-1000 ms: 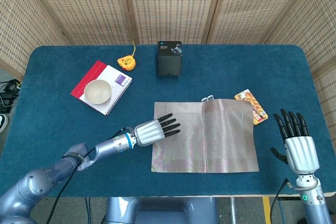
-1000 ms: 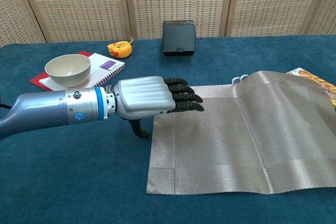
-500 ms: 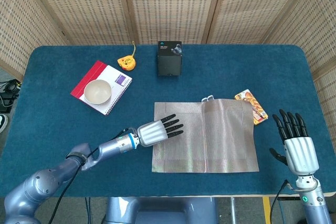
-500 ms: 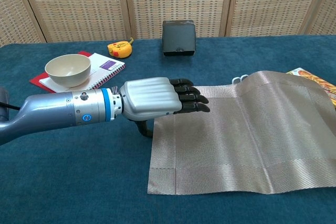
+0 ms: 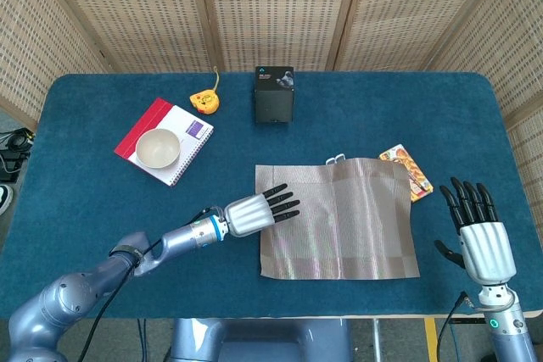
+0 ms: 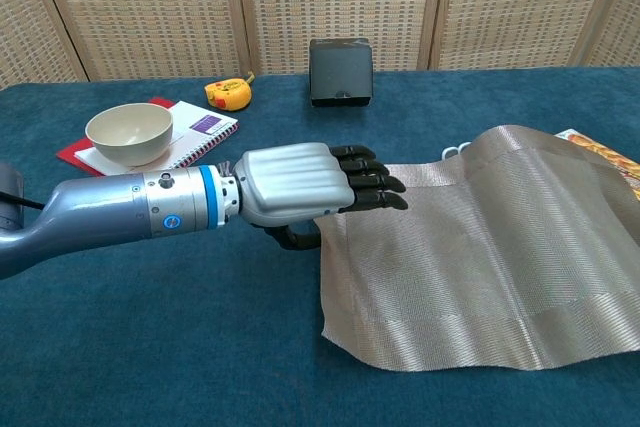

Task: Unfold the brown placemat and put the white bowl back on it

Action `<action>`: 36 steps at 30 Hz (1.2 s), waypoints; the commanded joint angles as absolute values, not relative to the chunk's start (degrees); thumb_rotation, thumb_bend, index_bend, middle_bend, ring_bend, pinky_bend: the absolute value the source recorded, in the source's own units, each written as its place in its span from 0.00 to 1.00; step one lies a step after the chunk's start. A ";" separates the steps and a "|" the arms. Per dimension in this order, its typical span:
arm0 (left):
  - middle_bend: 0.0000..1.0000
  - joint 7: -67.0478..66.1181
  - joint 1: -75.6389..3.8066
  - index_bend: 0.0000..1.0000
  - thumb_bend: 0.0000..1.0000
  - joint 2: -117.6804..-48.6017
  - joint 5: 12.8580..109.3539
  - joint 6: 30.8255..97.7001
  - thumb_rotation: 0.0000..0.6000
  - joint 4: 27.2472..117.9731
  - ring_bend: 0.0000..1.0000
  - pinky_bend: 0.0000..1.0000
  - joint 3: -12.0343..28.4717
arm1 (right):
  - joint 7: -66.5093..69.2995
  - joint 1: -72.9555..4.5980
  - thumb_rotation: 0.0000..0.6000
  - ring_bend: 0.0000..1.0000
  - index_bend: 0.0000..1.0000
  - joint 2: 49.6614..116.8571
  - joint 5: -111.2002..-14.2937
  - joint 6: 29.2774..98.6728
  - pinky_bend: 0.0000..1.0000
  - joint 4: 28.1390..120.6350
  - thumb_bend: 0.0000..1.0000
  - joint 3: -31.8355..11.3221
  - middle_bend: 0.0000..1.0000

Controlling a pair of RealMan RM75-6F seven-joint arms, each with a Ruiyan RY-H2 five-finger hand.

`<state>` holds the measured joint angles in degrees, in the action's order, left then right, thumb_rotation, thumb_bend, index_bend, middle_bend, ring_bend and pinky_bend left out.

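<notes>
The brown placemat [image 5: 339,219] lies spread on the blue table [image 5: 102,175], long axis running left to right, its left edge rumpled. The left hand [image 5: 254,210] rests flat on that left edge, fingers [image 6: 372,190] extended, gripping nothing. The white bowl [image 5: 158,148] sits on a notebook [image 5: 193,135], well apart at far left. The right hand [image 5: 482,239] hovers open, empty, right of the placemat.
</notes>
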<state>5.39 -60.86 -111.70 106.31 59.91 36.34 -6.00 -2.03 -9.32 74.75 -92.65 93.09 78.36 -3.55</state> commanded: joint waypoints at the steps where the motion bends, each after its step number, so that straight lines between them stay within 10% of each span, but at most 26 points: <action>1: 0.00 5.31 -60.90 0.07 0.44 -111.78 106.08 59.97 1.00 36.39 0.00 0.00 -5.97 | -2.05 -9.27 1.00 0.00 0.00 74.71 -92.77 93.09 0.00 78.39 0.00 -3.57 0.00; 36: 0.00 7.09 -60.17 0.62 0.46 -115.95 103.51 59.67 1.00 32.93 0.00 0.00 -7.01 | -1.25 -8.66 1.00 0.00 0.00 73.81 -94.84 93.82 0.00 79.49 0.00 -3.82 0.00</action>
<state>7.09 -60.17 -115.93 103.54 59.63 32.97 -7.04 -1.25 -8.66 73.81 -94.84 93.82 79.48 -3.81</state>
